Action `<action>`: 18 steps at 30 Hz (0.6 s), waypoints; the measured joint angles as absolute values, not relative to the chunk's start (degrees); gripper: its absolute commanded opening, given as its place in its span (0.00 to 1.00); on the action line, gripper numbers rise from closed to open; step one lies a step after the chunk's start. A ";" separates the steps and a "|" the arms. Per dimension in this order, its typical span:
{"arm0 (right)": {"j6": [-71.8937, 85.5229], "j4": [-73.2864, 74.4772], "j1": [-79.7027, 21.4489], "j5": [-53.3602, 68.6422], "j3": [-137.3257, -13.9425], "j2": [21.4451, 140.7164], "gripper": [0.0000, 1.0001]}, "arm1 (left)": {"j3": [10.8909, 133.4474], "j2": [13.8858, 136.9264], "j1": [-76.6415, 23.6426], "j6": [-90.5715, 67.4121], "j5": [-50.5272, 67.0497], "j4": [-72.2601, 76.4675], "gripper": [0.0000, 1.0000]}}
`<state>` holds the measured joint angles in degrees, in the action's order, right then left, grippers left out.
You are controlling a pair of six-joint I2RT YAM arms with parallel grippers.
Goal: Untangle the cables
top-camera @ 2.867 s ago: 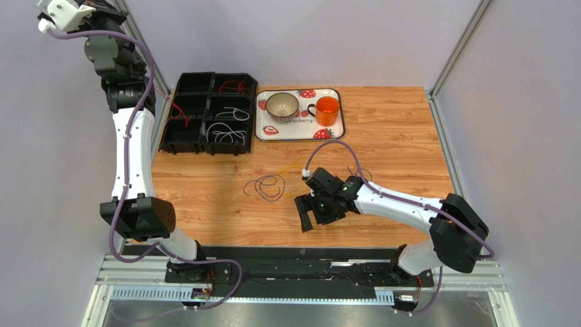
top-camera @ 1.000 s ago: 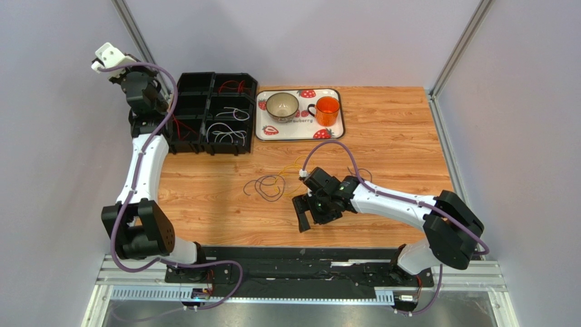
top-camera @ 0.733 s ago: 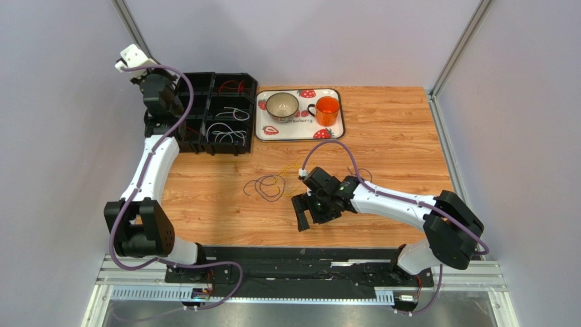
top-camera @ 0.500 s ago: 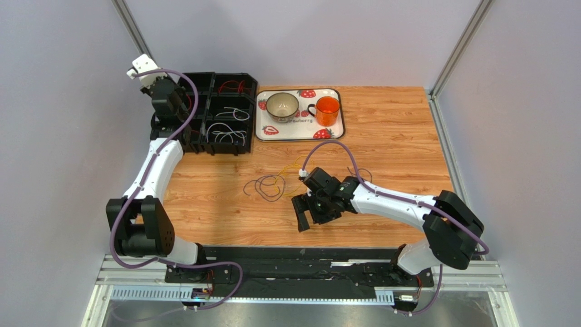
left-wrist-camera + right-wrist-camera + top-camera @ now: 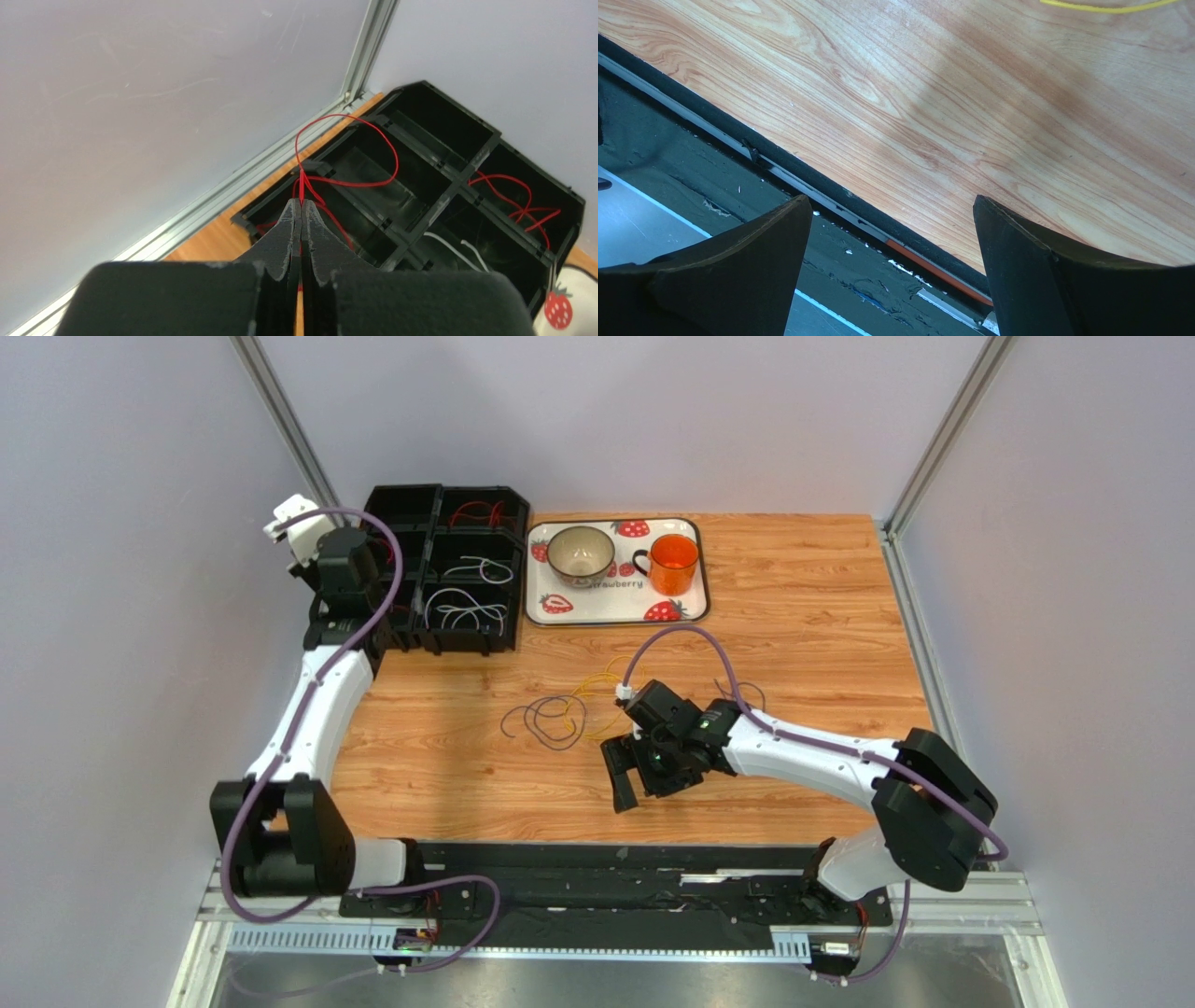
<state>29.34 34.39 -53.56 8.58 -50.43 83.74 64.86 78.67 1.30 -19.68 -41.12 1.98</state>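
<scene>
Pinching a red cable (image 5: 395, 157) over the bin (image 5: 449, 203), your left gripper (image 5: 302, 206) is clamped; your right gripper (image 5: 890, 204) gapes wide.

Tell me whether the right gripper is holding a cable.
No, the right gripper stands open over the wooden table, with nothing between its jaws.

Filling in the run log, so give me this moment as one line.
left claw: shut on red cable, at black bin | right claw: open, empty, over near edge of table | loose cables: on table
</scene>
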 measured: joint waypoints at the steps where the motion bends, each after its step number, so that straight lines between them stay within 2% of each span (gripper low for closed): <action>1: 29.41 34.39 -53.56 8.60 -50.41 83.61 0.90 | 63.11 76.71 1.30 -19.90 -41.06 1.67 0.00; 8: 30.09 34.44 -53.56 8.60 -49.80 81.89 0.90 | 60.53 65.47 1.32 -20.69 -37.76 -1.23 0.00; 18: 31.42 34.39 -53.56 8.64 -47.59 79.00 0.90 | 62.17 60.60 1.32 -22.72 -34.00 -10.11 0.00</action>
